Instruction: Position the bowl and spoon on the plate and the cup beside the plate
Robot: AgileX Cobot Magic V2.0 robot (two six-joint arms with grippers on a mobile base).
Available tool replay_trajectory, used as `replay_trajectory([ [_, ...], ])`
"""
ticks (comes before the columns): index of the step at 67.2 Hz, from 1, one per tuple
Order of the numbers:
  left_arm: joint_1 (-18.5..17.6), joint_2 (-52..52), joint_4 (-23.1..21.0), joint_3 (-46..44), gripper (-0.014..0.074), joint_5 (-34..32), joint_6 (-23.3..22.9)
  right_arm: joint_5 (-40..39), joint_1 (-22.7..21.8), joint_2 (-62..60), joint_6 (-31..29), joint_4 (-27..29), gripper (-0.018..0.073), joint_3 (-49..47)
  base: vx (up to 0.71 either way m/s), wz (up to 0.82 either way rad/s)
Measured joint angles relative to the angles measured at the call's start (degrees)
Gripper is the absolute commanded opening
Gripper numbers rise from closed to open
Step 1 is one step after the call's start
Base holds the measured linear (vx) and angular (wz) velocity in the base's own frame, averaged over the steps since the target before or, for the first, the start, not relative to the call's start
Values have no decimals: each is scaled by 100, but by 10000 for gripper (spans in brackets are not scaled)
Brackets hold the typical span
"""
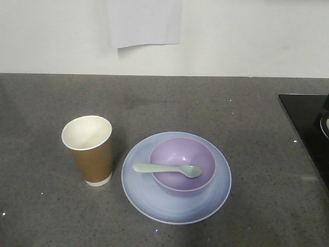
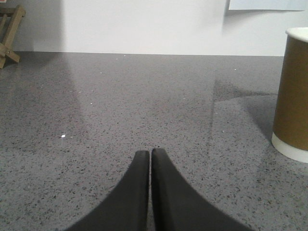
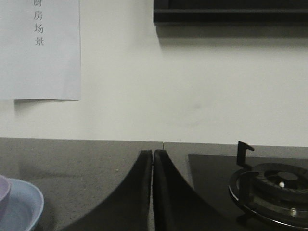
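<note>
In the exterior front-facing view, the plate [image 1: 176, 177] lies flat on the grey speckled surface [image 1: 51, 216]. The bowl [image 1: 182, 164] sits upright on the plate, slightly toward its far side. The spoon [image 1: 167, 169] rests across the bowl's left rim, its scoop inside the bowl and its handle reaching out over the plate. The cup [image 1: 88, 150] stands upright just left of the plate, apart from it.

In the left wrist view, the left gripper [image 2: 150, 155] is closed and empty, low over the surface, with the cup to its right.

In the right wrist view, the right gripper [image 3: 152, 155] is closed and empty; the plate's edge shows at lower left and a stove burner [image 3: 274, 190] at lower right.
</note>
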Motion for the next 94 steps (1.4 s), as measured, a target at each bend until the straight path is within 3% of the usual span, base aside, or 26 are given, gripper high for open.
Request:
replay_trajectory([
  [23, 0, 0, 5, 0, -8, 13, 0, 1129, -96, -204, 99, -215, -3, 0, 0, 0],
  [94, 0, 0, 10, 0, -7, 13, 0, 1207, -96, -204, 180, -220, -3, 0, 0, 0],
])
